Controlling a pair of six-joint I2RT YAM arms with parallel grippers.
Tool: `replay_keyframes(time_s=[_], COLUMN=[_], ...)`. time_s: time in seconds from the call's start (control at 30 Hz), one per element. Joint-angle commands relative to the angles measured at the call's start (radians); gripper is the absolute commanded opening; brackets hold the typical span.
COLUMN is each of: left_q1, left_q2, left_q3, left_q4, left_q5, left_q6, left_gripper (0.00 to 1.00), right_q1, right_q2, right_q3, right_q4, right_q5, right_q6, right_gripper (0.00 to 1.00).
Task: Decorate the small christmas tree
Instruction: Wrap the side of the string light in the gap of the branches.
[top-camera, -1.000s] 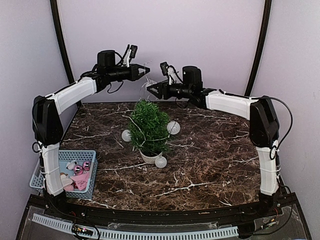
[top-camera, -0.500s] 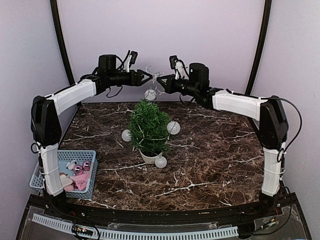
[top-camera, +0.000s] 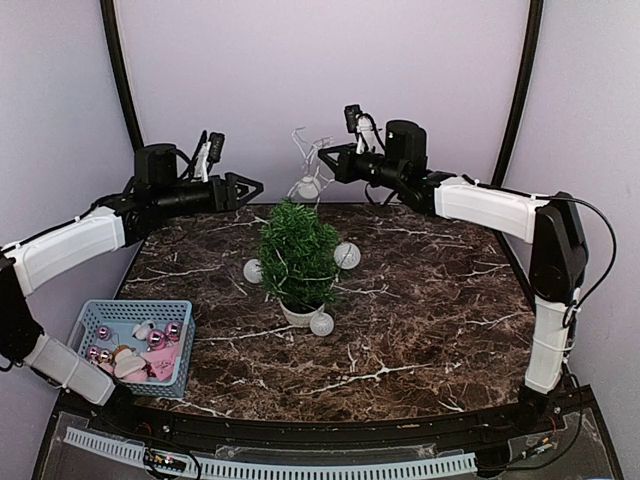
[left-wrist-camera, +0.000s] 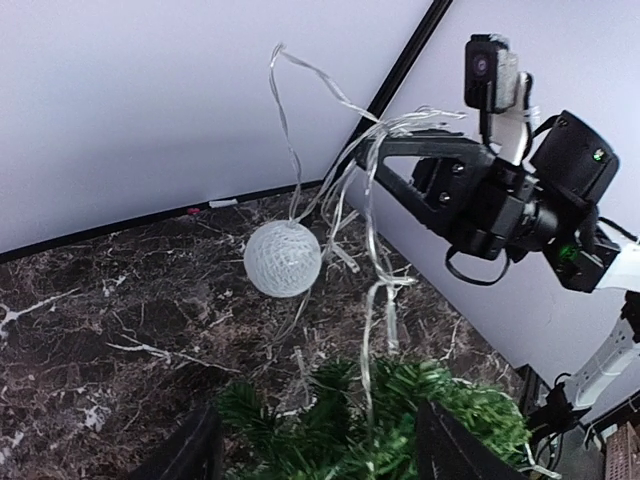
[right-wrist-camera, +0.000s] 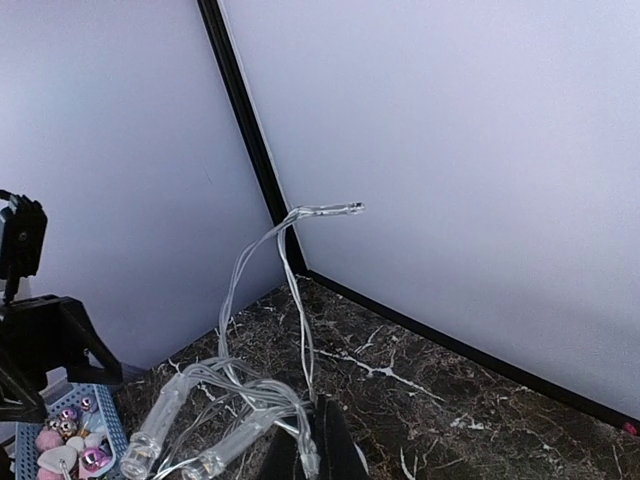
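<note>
String lights (top-camera: 307, 187) are dangling limp, probably featherlight, pinched by the wire in right gripper (top-camera: 322, 158) above small christmas tree (top-camera: 297, 250); left gripper (top-camera: 252, 187) gaping empty.

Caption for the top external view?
The right gripper shut on a light string above the small christmas tree; left gripper open.

The table (top-camera: 430, 310): dark brown marble-look top, white veins, smooth, slight gloss. The small christmas tree (top-camera: 297, 250): bristly matt green needles, smooth white pot (top-camera: 298, 315). The light string (left-wrist-camera: 366, 230): clear glossy plastic wire; its ball (left-wrist-camera: 283, 258) white, fine mesh texture. The basket (top-camera: 185, 355): blue plastic lattice.
</note>
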Motion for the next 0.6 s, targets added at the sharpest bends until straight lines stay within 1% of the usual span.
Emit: replay_keyframes(time_s=[0.0,0.13,0.2,0.27,0.3,0.33,0.37,0.47,0.5,0.57], left_q1=[-0.005,-0.009,-0.012,-0.015,-0.016,-0.018,-0.019,-0.031,-0.034,-0.044], left_q2=[-0.113,-0.139,-0.136,-0.133,-0.132,-0.13,-0.127,-0.118,-0.112,-0.102], left_q3=[-0.142,-0.192,-0.196,-0.197,-0.198,-0.198,-0.199,-0.196,-0.188,-0.177], left_q4=[0.07,0.045,0.033,0.027,0.026,0.028,0.032,0.046,0.045,0.032], left_q5=[0.002,0.016,0.017,0.018,0.018,0.021,0.025,0.042,0.045,0.045], left_q6=[-0.148,-0.182,-0.187,-0.186,-0.185,-0.188,-0.19,-0.194,-0.192,-0.183], left_gripper=[0.66,0.68,0.64,0.58,0.52,0.49,0.43,0.36,0.32,0.3], right_q1=[0.006,0.015,0.021,0.025,0.027,0.029,0.032,0.036,0.036,0.037], right_q2=[-0.026,-0.031,-0.031,-0.031,-0.03,-0.029,-0.029,-0.027,-0.028,-0.027], right_q3=[-0.004,-0.003,-0.003,-0.002,-0.002,-0.002,-0.001,0.0,0.0,0.001], right_q4=[0.016,0.008,0.005,0.004,0.001,0.0,-0.001,-0.005,-0.006,-0.007], right_q5=[0.0,0.01,0.015,0.018,0.02,0.022,0.023,0.028,0.03,0.032], right_q6=[0.001,-0.005,-0.009,-0.009,-0.01,-0.012,-0.013,-0.018,-0.02,-0.02], right_gripper=[0.0,0.0,0.0,0.0,0.0,0.0,0.0,0.0,0.0,0.0])
